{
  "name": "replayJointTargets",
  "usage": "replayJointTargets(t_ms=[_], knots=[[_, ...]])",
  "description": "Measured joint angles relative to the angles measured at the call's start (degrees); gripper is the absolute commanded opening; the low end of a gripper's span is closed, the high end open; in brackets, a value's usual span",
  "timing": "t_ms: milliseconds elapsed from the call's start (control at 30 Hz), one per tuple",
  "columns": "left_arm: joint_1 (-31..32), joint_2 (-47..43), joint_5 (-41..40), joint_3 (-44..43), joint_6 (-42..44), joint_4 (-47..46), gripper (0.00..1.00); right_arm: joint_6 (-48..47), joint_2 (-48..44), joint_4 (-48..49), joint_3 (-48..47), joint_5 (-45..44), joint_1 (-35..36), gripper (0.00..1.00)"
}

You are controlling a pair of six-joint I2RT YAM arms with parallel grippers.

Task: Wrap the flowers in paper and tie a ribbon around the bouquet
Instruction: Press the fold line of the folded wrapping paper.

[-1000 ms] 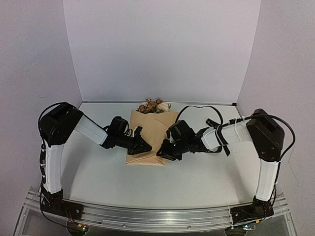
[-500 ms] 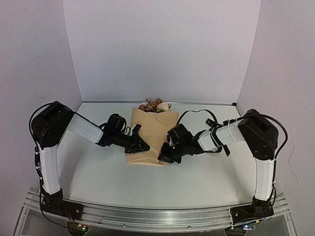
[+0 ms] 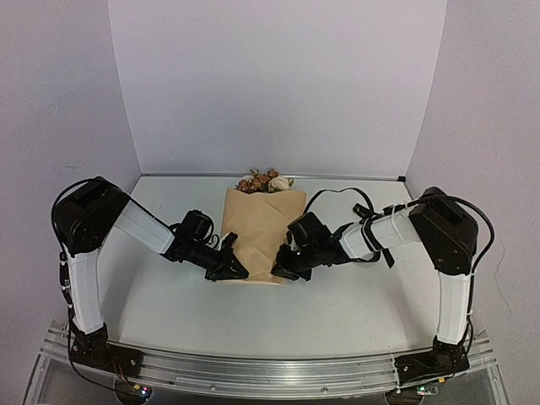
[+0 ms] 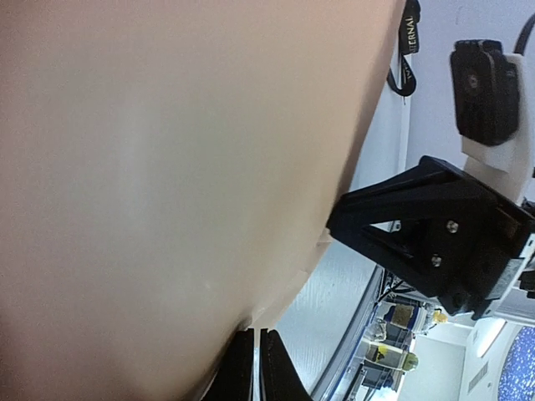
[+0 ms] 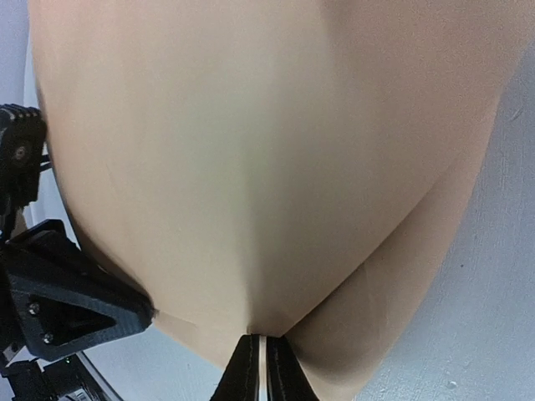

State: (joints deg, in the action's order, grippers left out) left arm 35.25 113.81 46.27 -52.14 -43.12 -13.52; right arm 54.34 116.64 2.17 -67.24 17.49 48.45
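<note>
Tan-peach paper [image 3: 257, 232] lies folded round the flowers [image 3: 266, 180] mid-surface [image 3: 354, 304], blooms poking out the far end. Over the last second the left gripper [image 3: 236, 272] slid down from the paper's middle to its near edge. The right gripper [image 3: 278, 272] held at the near-right corner and closed. All 2 now pinch the paper's near edge. Likely wrap nearly done, base being cinched, no ribbon tied round it yet.

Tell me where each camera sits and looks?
Top: high behind the robot, looking down at paper and flowers; left arm, right arm show.
Left wrist: on left arm, facing paper; left gripper pinches its edge.
Right wrist: on right arm, facing paper; right gripper pinches its edge.
Shared: each wrist view shows the other gripper.
</note>
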Motion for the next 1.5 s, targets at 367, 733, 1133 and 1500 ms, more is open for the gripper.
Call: replayJointTargets(t_ms=[367,733,1133,1500], knots=[[0.2,1.7,0.0,0.1,-1.8,-2.1,0.05,-1.5,-7.5,-1.9,-0.1,0.4,0.0,0.14],[0.2,1.7,0.0,1.1,-2.4,-4.1,0.05,-2.1,-0.8,-0.1,-5.0,1.6,0.0,0.12],[-0.2,-4.4,0.3,7.1,-4.6,-8.4,0.06,0.2,2.5,6.8,0.2,1.1,0.0,0.10],[-6.2,-4.7,3.1,17.7,-12.9,-22.3,0.03,1.0,2.5,10.1,1.7,0.5,0.0,0.09]])
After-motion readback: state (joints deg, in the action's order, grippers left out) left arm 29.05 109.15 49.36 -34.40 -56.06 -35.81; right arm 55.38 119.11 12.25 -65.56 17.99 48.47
